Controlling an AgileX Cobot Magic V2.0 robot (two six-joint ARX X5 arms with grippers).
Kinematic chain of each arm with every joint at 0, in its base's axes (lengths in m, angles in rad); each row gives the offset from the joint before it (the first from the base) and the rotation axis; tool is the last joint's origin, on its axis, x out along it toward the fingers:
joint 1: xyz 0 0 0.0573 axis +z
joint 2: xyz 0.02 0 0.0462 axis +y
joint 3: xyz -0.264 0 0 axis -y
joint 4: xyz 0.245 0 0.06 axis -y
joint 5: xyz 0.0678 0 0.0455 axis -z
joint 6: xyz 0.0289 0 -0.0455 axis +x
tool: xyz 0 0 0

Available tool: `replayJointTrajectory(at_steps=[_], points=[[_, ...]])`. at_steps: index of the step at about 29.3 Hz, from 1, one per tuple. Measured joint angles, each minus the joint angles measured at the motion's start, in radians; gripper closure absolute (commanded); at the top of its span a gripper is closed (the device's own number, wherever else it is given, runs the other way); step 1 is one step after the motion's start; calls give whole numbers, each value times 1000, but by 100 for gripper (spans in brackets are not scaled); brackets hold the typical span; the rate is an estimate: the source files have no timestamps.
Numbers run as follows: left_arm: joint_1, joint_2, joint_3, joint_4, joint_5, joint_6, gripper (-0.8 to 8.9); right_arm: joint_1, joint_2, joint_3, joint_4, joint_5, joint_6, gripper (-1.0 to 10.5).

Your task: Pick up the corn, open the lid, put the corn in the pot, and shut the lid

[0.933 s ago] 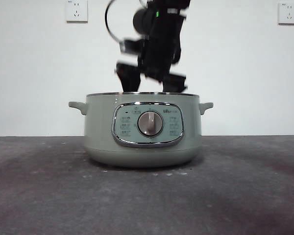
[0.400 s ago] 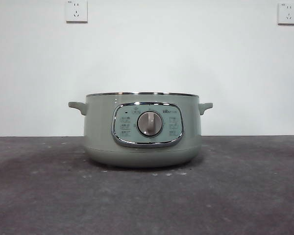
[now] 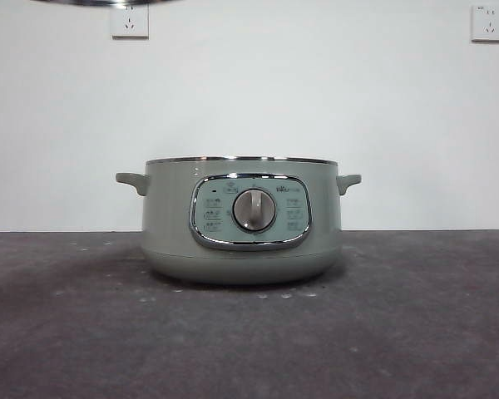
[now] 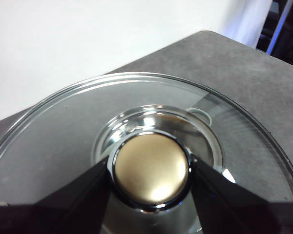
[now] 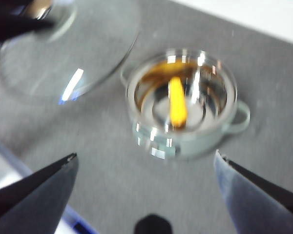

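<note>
Since a second ago the dark arm that stood over the pot (image 3: 242, 220) has left the front view, and a sliver of chrome rim now shows at that view's top edge, up and to the left of the pot. You can take that sliver to be the lid (image 3: 104, 2), carried high.

The left gripper (image 4: 150, 170) has its jaws closed on the lid's knob (image 4: 150, 166), one jaw on each side of it. Through the glass (the left wrist view looks down through it at a slant) the open pot (image 4: 205, 141) shows below, so the lid hangs above the pot but off its centre.

The right gripper (image 5: 145, 158) is spread wide and holds nothing. It sits well above the pot (image 5: 185, 117), clear of the lid (image 5: 68, 53), which lies off to one side of the pot in that view.

The corn (image 5: 177, 101) lies inside the pot, on its floor, long axis running across the bowl. That picture is blurred, so you cannot judge whether it touches the wall.

Judgement: pick-up, opening and loading look done; only the closing remains. The relation that matters to you is lid to pot rim: the lid is above and sideways of the rim, roughly level, and the left arm is the one holding it. You would need to bring it over the pot's centre before lowering, else the chrome rim may catch the pot's edge.
</note>
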Motion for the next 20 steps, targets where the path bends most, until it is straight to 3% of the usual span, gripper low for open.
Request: replayJointTrajectory(at_steps=[6,11,20], points=[[-66,138,0,106,-2,0,822,0,-291,-357,0,31,63,479],[-122,293,0,266,-17,0,822,0,-546,-654,0,51,158,478],[-144,517,27,366,-77,0,822,0,-668,-816,0,52,238,479]])
